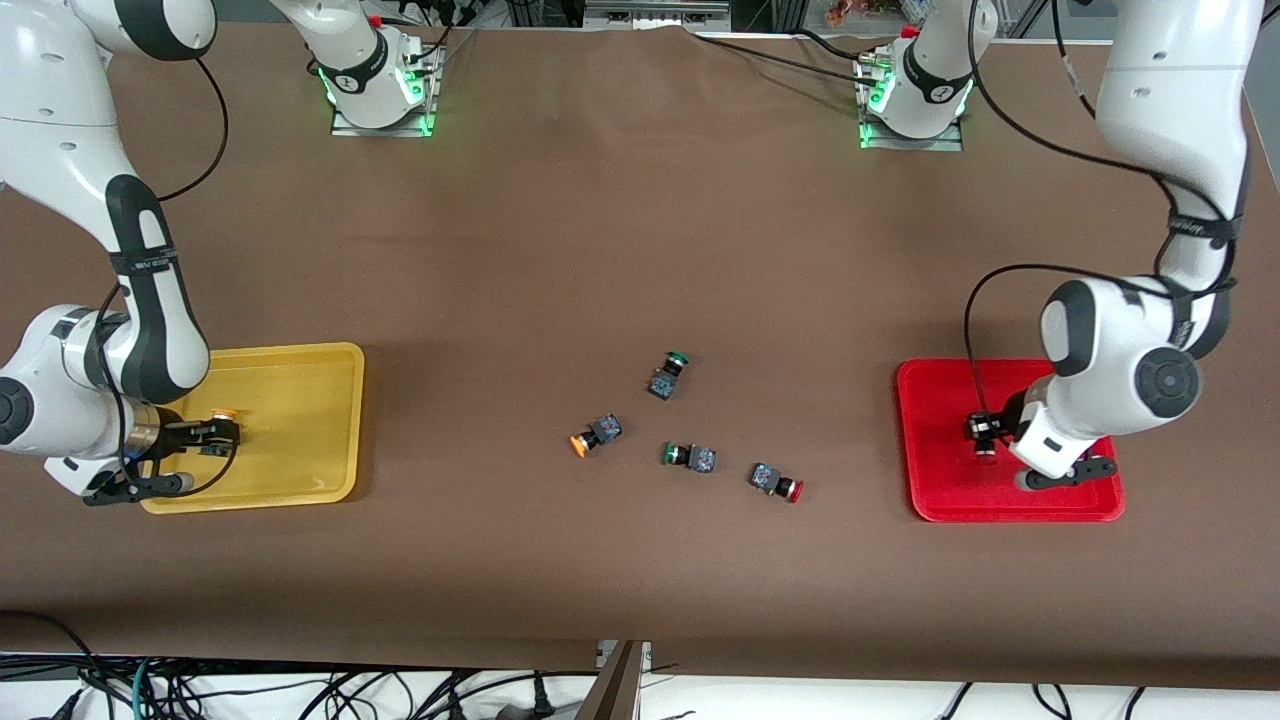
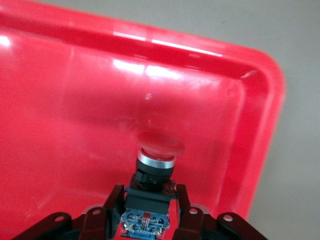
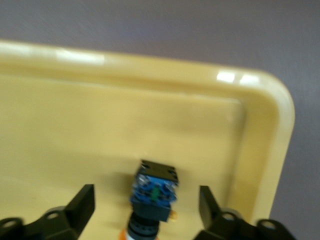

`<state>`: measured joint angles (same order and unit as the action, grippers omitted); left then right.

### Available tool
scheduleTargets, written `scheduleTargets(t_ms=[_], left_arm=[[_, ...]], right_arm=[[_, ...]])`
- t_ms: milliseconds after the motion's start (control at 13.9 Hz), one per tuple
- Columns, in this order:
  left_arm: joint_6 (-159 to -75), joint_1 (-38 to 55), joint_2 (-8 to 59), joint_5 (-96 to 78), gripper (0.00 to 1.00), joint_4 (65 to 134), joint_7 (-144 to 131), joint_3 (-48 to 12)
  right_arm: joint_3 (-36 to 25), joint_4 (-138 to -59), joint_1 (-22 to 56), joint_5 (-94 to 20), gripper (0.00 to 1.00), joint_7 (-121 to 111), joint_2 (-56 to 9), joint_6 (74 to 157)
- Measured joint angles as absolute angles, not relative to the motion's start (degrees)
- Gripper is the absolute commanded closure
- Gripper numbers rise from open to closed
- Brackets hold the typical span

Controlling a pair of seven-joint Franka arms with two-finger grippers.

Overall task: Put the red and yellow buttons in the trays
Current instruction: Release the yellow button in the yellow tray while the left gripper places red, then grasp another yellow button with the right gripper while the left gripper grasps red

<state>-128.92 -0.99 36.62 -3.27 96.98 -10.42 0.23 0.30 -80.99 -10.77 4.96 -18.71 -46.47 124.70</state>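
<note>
The red tray [image 1: 945, 485] lies toward the left arm's end of the table. My left gripper [image 1: 987, 437] hangs low over it, shut on the dark body of a red button [image 2: 155, 163], whose cap points sideways. The yellow tray [image 1: 300, 420] lies toward the right arm's end. My right gripper [image 1: 213, 436] is open just above it, and a yellow button [image 3: 154, 196] lies loose on the tray between the spread fingers [image 3: 82, 207]. Another yellow button [image 1: 594, 436] and another red button [image 1: 777, 482] lie on the table between the trays.
Two green-capped buttons [image 1: 668, 374] [image 1: 690, 456] lie among the loose ones mid-table. Brown cloth covers the table. Both arm bases stand along the edge farthest from the front camera, and cables hang below the nearest edge.
</note>
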Motion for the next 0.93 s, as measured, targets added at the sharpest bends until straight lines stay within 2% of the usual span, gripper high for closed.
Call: scheduleTargets(t_ms=[72,143,215,287,646,789,932], left_arm=[[-129.8,-1.0,38.0,-3.3,0.88,96.8,-11.9,0.1],[-130.2,-1.0,38.8,-3.3,0.73,96.5,-12.9,0.1],[-130.3,-1.0,39.2,-3.3,0.10,96.2,-13.6,0.1],[-130.3,-1.0,39.3,-3.3,0.00,96.1,-14.1,0.1],[-130.6,-1.0,39.4,-3.3,0.00,94.9,-14.3,0.1],[-128.1,-0.9,39.4,-3.3,0.00,91.0,-14.2,0.0],[-120.9,-0.6,39.3,-3.2,0.00,84.7,-14.0,-0.4]], right_arm=[[1.0,-80.6,-9.9,4.9,0.01,-18.1,-46.1,124.7],[1.4,-80.3,-8.4,4.9,0.01,-16.2,-45.6,124.5],[1.6,-80.2,-6.5,4.9,0.01,-13.4,-45.1,124.2],[1.7,-80.1,-4.6,4.9,0.01,-10.2,-44.7,123.6],[3.0,-80.1,2.7,4.9,0.01,9.3,-43.8,122.4],[3.3,-80.1,6.6,4.8,0.01,19.1,-43.4,122.4],[3.5,-80.1,11.0,4.8,0.01,29.9,-43.0,122.4]])
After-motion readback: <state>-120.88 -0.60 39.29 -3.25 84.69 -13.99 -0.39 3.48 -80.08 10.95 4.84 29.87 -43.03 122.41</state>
